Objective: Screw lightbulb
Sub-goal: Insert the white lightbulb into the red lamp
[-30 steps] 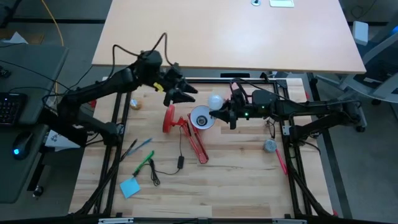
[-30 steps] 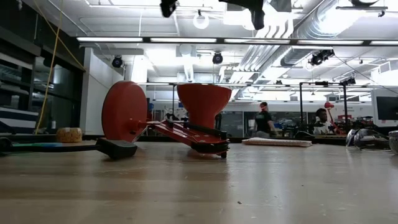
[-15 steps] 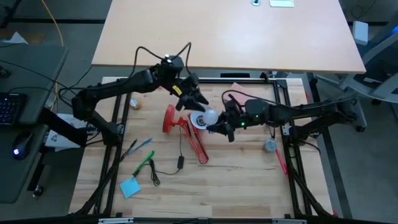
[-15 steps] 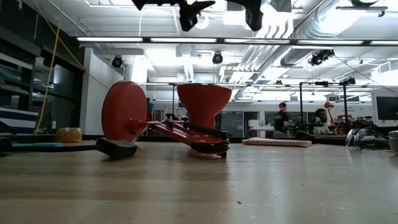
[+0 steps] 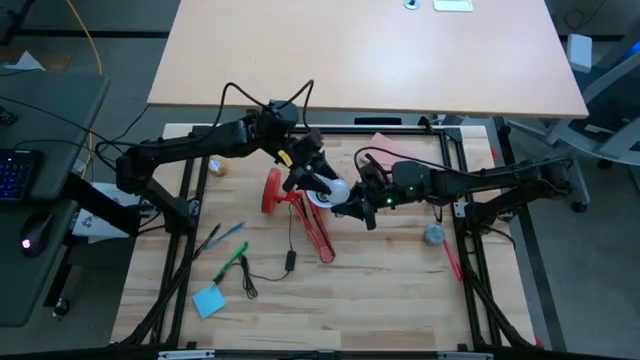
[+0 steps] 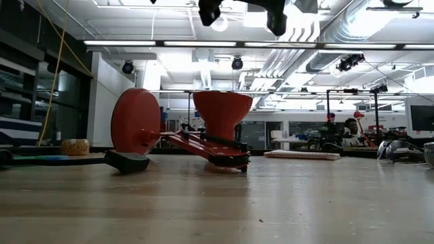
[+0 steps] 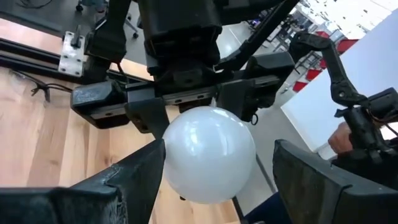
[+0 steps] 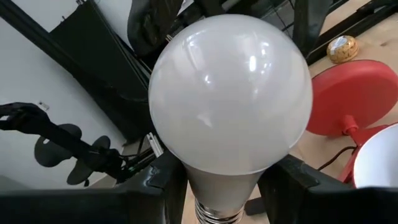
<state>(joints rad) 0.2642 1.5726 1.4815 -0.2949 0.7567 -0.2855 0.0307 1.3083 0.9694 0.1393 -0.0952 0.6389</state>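
The white lightbulb (image 5: 338,190) hangs above the table, over the white-lined shade (image 5: 320,192) of the red lamp (image 5: 300,205). The lamp lies on its side, resting on its round base (image 6: 135,122) and folded arm (image 6: 207,148). My right gripper (image 5: 355,200) comes from the table's right and is shut on the bulb. My left gripper (image 5: 322,180) comes from the left and is open. Its fingers stand on either side of the bulb's round end (image 7: 208,155). My right gripper pinches the lightbulb's narrow neck (image 8: 221,186) between its two fingers, just above the silvery screw base (image 8: 217,214). The fingers point nearly level, from the table's right. The bulb is lifted clear, its round end toward my left gripper. My left gripper: one finger (image 7: 134,180) stands right at the bulb's edge, and I cannot tell whether it touches.
A small grey round object (image 5: 433,234) and a red pen (image 5: 452,260) lie at the right. The lamp's black cord and switch (image 5: 289,262), a green marker (image 5: 232,262) and a blue note (image 5: 208,300) lie near the front left. A small wooden ball (image 5: 217,167) lies far left.
My left gripper has gone toward the table's right and near edge and sunk a little, up to the lightbulb, staying open; its fingers now flank the bulb. My right gripper has carried the bulb a little toward the near edge and down, over the lamp shade, then held still.
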